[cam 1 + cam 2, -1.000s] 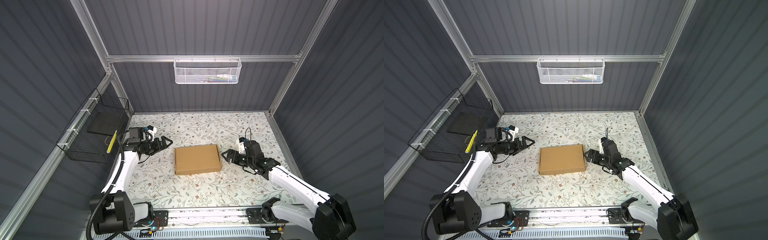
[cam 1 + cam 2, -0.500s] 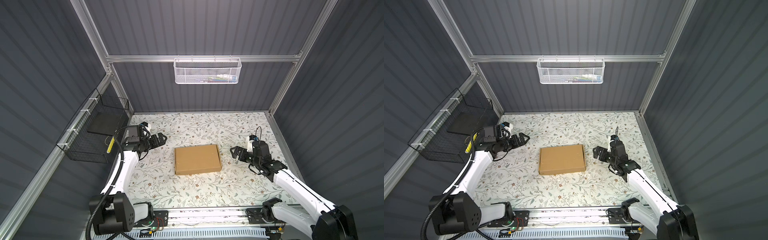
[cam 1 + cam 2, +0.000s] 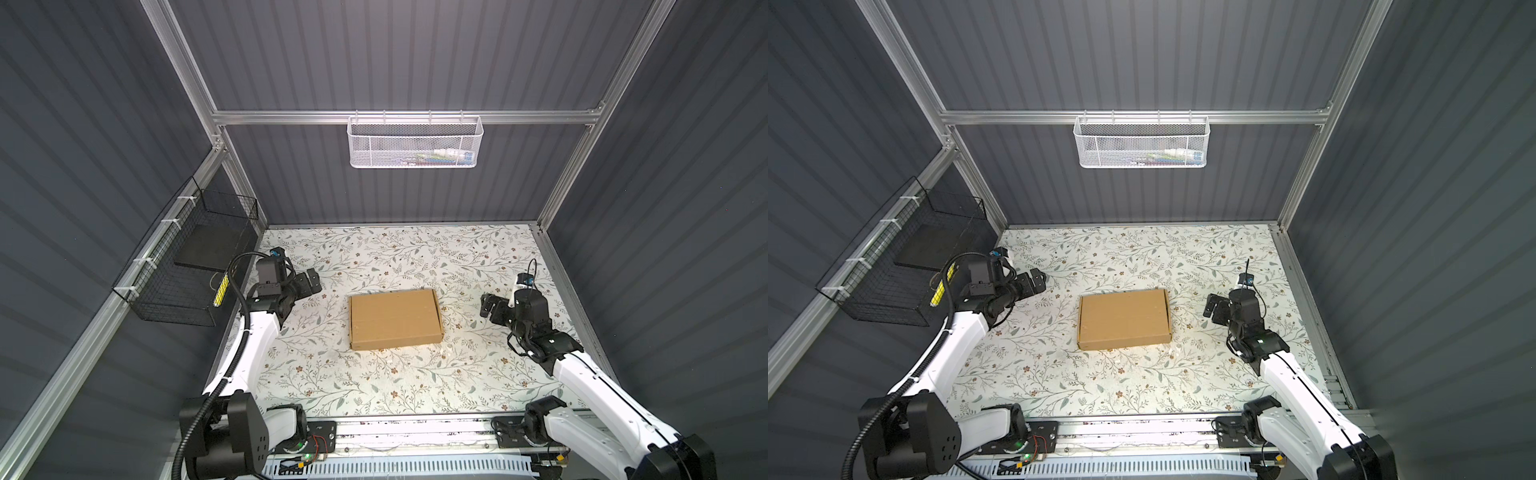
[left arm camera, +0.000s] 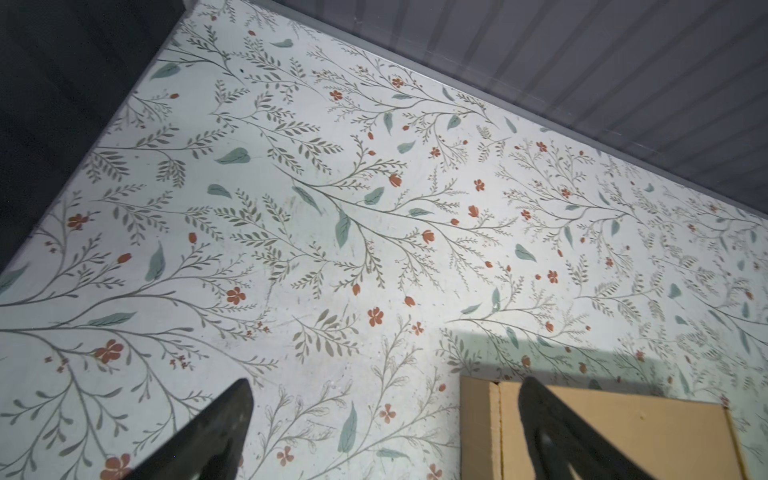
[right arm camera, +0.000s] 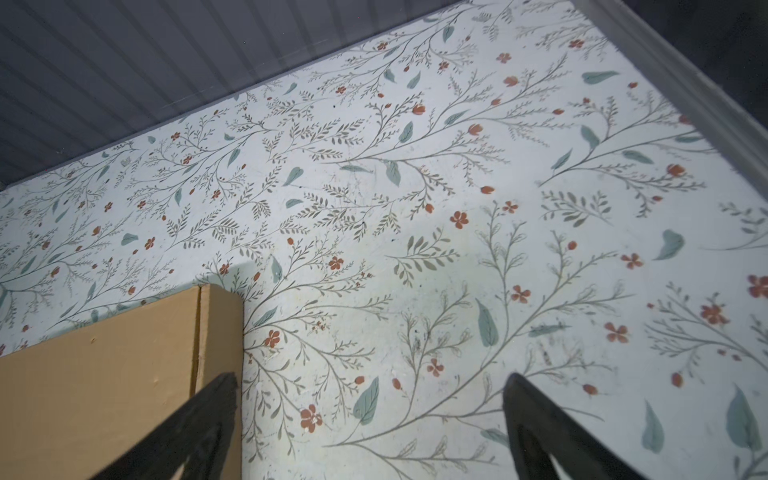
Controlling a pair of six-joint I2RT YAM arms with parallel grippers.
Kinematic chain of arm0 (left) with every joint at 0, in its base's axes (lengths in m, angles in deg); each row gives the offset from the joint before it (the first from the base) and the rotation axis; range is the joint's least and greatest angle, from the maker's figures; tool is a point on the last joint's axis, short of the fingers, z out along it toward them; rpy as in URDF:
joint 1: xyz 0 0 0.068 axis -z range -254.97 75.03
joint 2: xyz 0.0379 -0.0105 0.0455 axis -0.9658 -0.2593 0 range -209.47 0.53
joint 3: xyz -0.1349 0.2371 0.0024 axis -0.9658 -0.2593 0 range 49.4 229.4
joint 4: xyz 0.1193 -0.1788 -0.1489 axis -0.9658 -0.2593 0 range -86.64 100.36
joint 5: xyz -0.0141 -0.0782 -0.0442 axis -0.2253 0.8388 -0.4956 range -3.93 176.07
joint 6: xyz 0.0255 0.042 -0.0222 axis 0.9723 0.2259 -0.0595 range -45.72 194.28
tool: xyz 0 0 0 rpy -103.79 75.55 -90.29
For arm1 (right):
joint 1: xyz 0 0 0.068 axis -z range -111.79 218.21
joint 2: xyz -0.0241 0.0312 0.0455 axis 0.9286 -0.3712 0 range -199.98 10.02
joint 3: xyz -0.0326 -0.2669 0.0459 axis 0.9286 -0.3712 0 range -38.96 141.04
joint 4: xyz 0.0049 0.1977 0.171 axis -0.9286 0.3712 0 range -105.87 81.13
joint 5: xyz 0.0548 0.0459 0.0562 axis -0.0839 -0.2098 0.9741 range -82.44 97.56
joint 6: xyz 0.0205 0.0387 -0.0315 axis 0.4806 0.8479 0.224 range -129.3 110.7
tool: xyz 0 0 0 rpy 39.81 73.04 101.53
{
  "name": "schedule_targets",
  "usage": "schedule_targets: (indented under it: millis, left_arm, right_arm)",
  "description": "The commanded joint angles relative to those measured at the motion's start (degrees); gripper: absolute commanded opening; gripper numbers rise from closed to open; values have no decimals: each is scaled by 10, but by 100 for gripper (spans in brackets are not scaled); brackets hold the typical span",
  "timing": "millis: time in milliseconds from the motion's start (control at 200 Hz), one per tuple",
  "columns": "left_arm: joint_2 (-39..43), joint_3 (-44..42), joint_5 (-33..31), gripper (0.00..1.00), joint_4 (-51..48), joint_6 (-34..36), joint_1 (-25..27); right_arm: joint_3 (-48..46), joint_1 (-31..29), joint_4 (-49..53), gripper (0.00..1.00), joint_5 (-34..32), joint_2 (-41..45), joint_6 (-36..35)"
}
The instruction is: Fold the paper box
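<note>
The paper box (image 3: 395, 319) (image 3: 1124, 319) lies shut and flat in the middle of the floral table, a plain brown cardboard mailer. My left gripper (image 3: 309, 283) (image 3: 1035, 280) hovers well to its left, open and empty. My right gripper (image 3: 489, 306) (image 3: 1213, 307) hangs to its right, also open with nothing held. In the left wrist view the left gripper (image 4: 384, 395) has its two dark fingers spread, with a corner of the box (image 4: 615, 436) behind one finger. In the right wrist view the right gripper (image 5: 370, 388) is spread too, with the box (image 5: 104, 395) beside one finger.
A black wire basket (image 3: 187, 270) holding a dark slab and a yellow item hangs on the left wall. A white mesh basket (image 3: 414, 143) hangs on the back rail. Grey walls close three sides. A metal rail (image 3: 415, 430) runs along the front edge.
Both arms have drawn back from the box, the left one toward the left wall and the right one toward the right wall. The box has not moved.
</note>
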Motion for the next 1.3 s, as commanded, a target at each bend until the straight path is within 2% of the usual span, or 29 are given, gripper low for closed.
schedule_targets:
  millis: [0, 160, 325, 550, 831, 996, 1071, 1291]
  left_arm:
    - [10, -30, -82, 100, 61, 10, -3]
    - [-5, -82, -111, 100, 143, 22, -3]
    - [-23, -145, -125, 100, 266, 50, -3]
    - [-90, -201, -112, 100, 429, 62, -3]
    - [-191, -239, -101, 100, 587, 64, -3]
    - [-224, -238, -88, 100, 628, 85, -3]
    - [-236, -228, -46, 100, 625, 102, -3]
    - [-250, -219, 8, 100, 628, 124, -3]
  right_arm:
    - [-14, 3, -43, 99, -38, 15, -50]
    - [-35, 4, -89, 99, -46, 25, -103]
    - [-51, 4, -107, 99, -74, 48, -125]
    - [-71, 6, -117, 99, -100, 77, -138]
    - [-78, 9, -113, 99, -124, 77, -129]
    - [-85, 12, -126, 99, -127, 65, -130]
    - [-82, 13, -127, 99, -129, 56, -130]
    - [-85, 27, -163, 99, -128, 26, -153]
